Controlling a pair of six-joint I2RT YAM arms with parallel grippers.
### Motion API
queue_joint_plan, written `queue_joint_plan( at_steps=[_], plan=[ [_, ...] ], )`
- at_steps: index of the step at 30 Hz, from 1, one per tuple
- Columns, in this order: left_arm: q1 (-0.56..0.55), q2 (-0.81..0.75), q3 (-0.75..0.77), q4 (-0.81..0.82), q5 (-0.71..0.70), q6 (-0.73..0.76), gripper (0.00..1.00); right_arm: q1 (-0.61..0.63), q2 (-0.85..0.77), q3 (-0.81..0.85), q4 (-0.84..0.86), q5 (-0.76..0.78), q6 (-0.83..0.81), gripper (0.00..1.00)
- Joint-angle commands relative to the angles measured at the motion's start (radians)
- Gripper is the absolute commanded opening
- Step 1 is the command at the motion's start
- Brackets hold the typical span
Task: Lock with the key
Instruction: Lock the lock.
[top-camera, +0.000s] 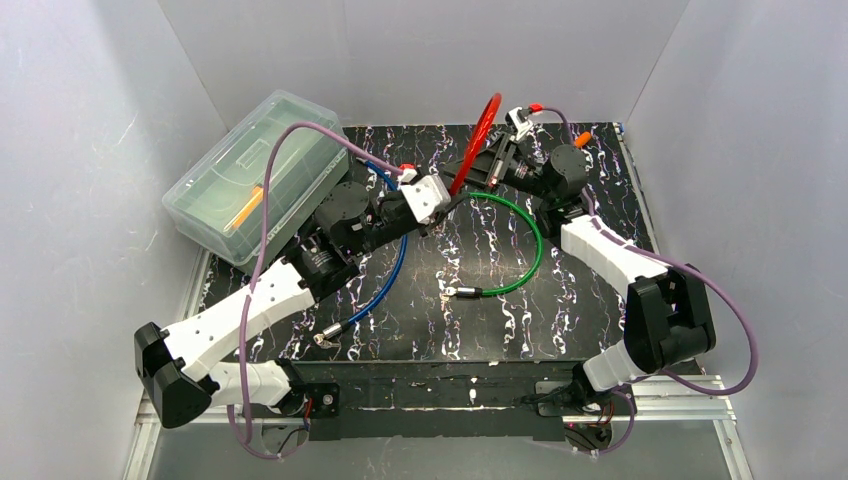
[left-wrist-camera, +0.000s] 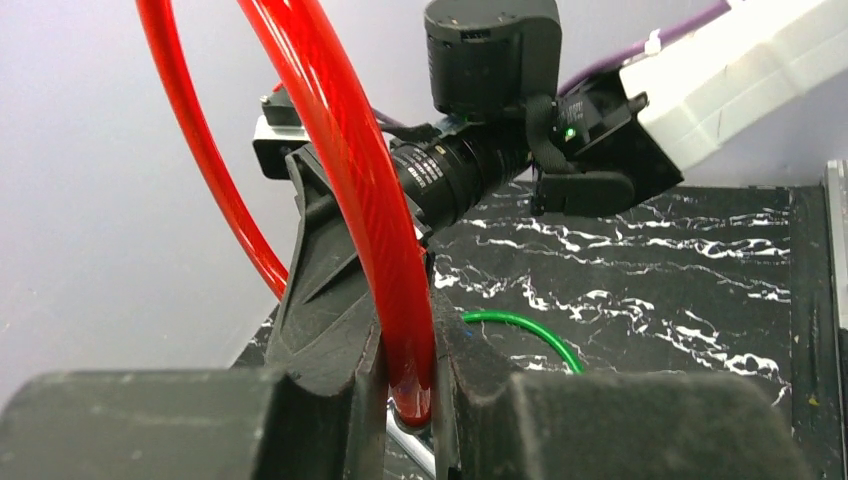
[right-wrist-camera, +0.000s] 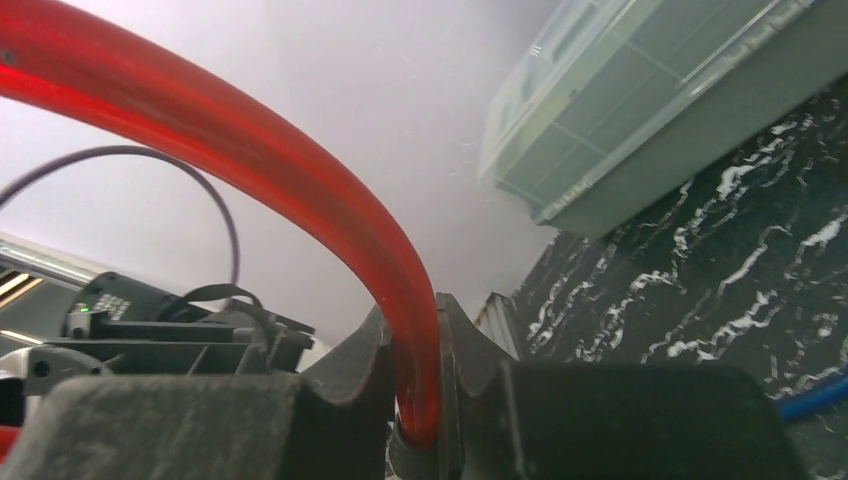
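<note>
Standing up off the black table (top-camera: 600, 320) near its far edge, the red cable loop (top-camera: 478, 140) hangs between the two arms. The left gripper (left-wrist-camera: 410, 400) is pinched narrow on one lower end of the loop, the cable squeezed between its dark fingers (left-wrist-camera: 340, 370). The right gripper (right-wrist-camera: 415, 400) is likewise closed tight on the red cable, at the loop's other lower end. No key can be made out. A green cable (top-camera: 520, 250) and a blue cable (top-camera: 385, 285) lie on the table. A clear box (top-camera: 250, 175) sits at the far left corner.
</note>
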Motion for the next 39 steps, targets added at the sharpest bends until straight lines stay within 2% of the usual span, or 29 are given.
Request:
queue_joint_plan(
  at_steps=[1,5,11,12,14,16,17,22,28,34,37,39],
  plan=[
    [0.012,-0.002,0.057,-0.045,-0.043,0.019,0.0,0.023,-0.054,0.083,-0.12,-0.055,-0.129,0.17],
    [0.02,-0.001,0.056,-0.07,-0.063,0.035,0.0,0.024,-0.053,0.127,-0.21,-0.067,-0.213,0.27],
    [0.057,0.027,0.106,-0.139,-0.077,-0.017,0.0,0.035,-0.059,0.176,-0.411,-0.054,-0.384,0.29],
    [0.06,0.029,0.116,-0.15,-0.07,-0.024,0.0,0.037,-0.059,0.186,-0.453,-0.045,-0.414,0.29],
    [0.062,0.034,0.125,-0.166,-0.051,-0.031,0.0,0.041,-0.059,0.193,-0.48,-0.035,-0.435,0.22],
    [0.062,0.039,0.13,-0.183,-0.028,-0.045,0.0,0.041,-0.056,0.195,-0.48,-0.026,-0.43,0.04],
    [0.062,0.04,0.133,-0.196,-0.018,-0.052,0.0,0.041,-0.054,0.195,-0.469,-0.022,-0.42,0.01],
    [0.07,0.042,0.15,-0.29,-0.005,-0.126,0.0,0.039,-0.026,0.185,-0.323,-0.044,-0.288,0.01],
    [0.138,0.018,0.147,-0.377,0.043,-0.208,0.0,0.022,-0.01,0.223,-0.29,-0.06,-0.265,0.01],
    [0.147,-0.024,0.113,-0.386,0.049,-0.209,0.12,0.018,-0.006,0.243,-0.318,-0.06,-0.283,0.01],
    [0.15,-0.027,0.124,-0.394,0.028,-0.217,0.15,0.018,-0.009,0.237,-0.383,-0.043,-0.322,0.01],
    [0.153,-0.024,0.135,-0.405,0.016,-0.228,0.21,0.018,-0.009,0.23,-0.412,-0.034,-0.338,0.01]
  ],
)
